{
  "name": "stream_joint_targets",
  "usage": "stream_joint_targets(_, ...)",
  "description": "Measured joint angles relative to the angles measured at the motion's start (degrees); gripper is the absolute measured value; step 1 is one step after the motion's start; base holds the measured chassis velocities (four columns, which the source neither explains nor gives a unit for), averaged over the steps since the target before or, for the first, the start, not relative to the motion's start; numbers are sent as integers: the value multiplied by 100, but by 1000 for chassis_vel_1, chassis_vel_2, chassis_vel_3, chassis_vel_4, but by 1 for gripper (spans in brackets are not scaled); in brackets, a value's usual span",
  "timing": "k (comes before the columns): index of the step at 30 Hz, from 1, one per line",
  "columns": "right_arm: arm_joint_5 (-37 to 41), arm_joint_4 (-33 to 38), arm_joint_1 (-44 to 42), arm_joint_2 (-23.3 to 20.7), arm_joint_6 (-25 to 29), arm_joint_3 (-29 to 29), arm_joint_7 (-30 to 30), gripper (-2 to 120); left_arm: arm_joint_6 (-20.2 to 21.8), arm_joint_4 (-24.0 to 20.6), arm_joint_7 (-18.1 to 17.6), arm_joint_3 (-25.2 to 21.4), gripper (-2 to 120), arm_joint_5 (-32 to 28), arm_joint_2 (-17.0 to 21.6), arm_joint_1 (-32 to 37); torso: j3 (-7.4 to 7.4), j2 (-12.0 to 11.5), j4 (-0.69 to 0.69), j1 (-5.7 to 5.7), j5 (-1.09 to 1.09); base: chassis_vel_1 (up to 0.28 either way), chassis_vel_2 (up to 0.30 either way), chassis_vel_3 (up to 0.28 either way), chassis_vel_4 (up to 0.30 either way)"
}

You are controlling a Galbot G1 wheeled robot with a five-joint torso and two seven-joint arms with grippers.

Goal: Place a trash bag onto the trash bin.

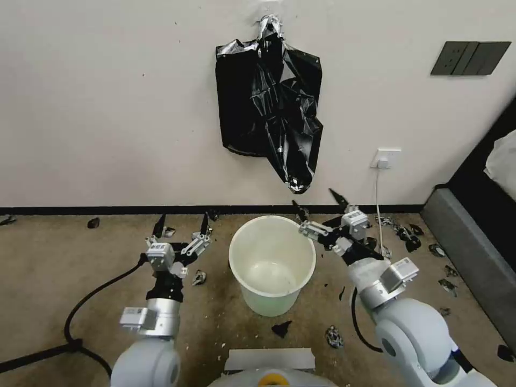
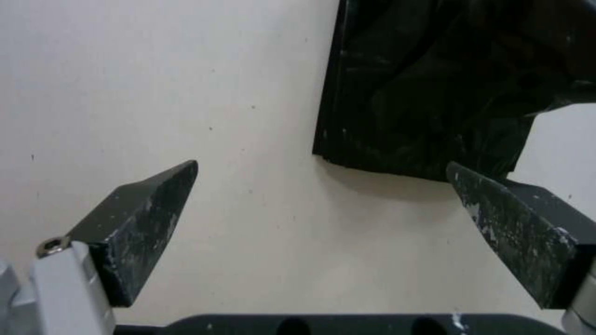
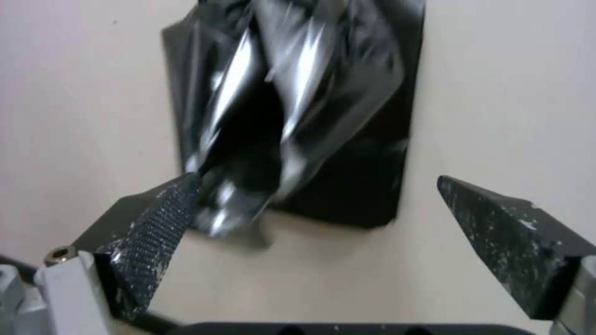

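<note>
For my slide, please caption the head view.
Open left gripper and right gripper flank the trash bin.

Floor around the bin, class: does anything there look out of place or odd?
Yes. Small torn black scraps litter the floor, mostly on the robot's right of the trash bin, a few beside the left gripper. The bin stands upright and unlined.
</note>
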Motion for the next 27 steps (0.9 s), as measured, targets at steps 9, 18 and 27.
stream_joint_targets(9,-257,-78,1537,-901,-690,-663,256,100,12,16,-6,34,100,94,-44,12,1,0,2,0,0,0,0,0,0)
stream_joint_targets(18,-414,-204,2585,-1329,-1407,-1278,502,100,22,0,-9,59,100,174,-133,11,1,0,1,0,0,0,0,0,0)
stream_joint_targets(27,87,-365,3435,-1540,-2269,-2031,645,100,22,97,-9,71,100,174,-164,-72,0,0,1,0,-2,0,0,0,0)
